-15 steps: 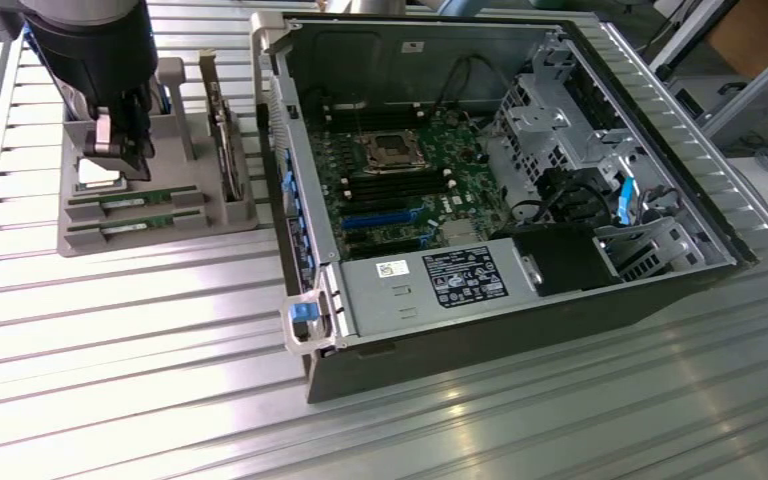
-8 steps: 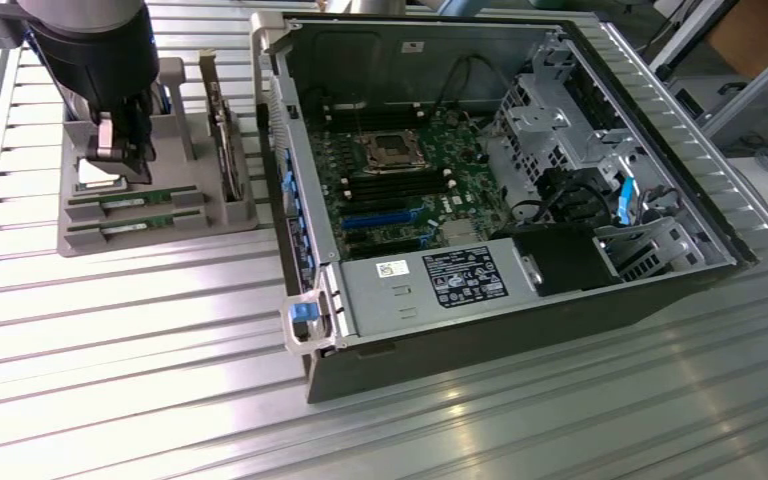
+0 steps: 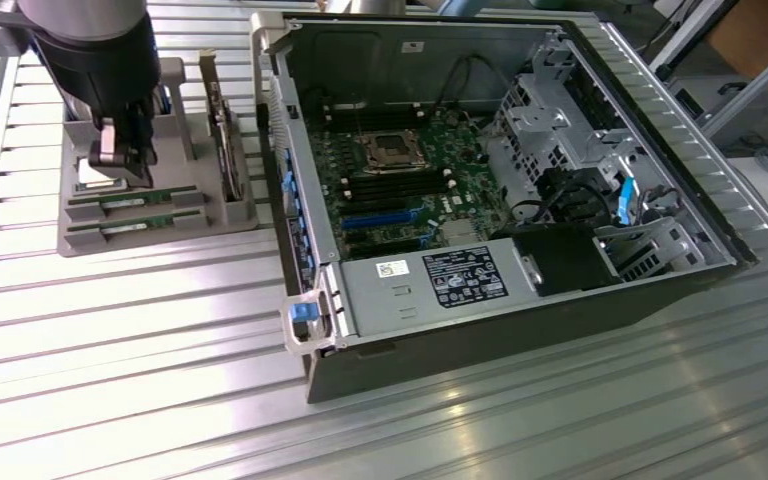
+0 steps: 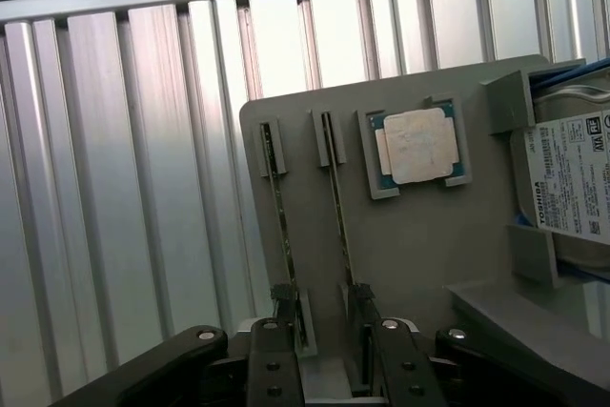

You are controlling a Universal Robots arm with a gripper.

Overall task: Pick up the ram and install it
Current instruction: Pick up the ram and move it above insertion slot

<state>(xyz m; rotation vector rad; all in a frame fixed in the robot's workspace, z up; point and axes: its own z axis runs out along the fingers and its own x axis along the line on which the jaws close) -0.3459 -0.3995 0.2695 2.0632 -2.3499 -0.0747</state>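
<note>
The claw [image 4: 334,369] is hanging low over a grey holder [image 3: 157,238], its fingers [image 4: 276,364] standing apart and gripping nothing. The holder is sitting toward the far corner of the desk [image 3: 131,330] on the exterior view's left. The ram [image 4: 339,212] is standing on edge in its slot there, its near end pointing into the gap between the fingers; whether either finger is touching it, I cannot tell. A second ram stick [image 4: 277,207] is standing parallel just beside it, in line with one finger. A square silver processor [image 4: 416,145] is lying flat in a recess on the ram's other side; a hard drive [image 4: 572,183] with a white label is sitting beyond that, cut off at the picture's edge. An open computer case [image 3: 651,170] is lying just beside the holder toward the exterior view's right, its motherboard [image 3: 411,170] showing. In the exterior view the arm [image 3: 91,50] is covering part of the holder; in the wrist view the fingers are hiding the sticks' near ends. Counting: two ram sticks, one processor, one drive, one case.
</note>
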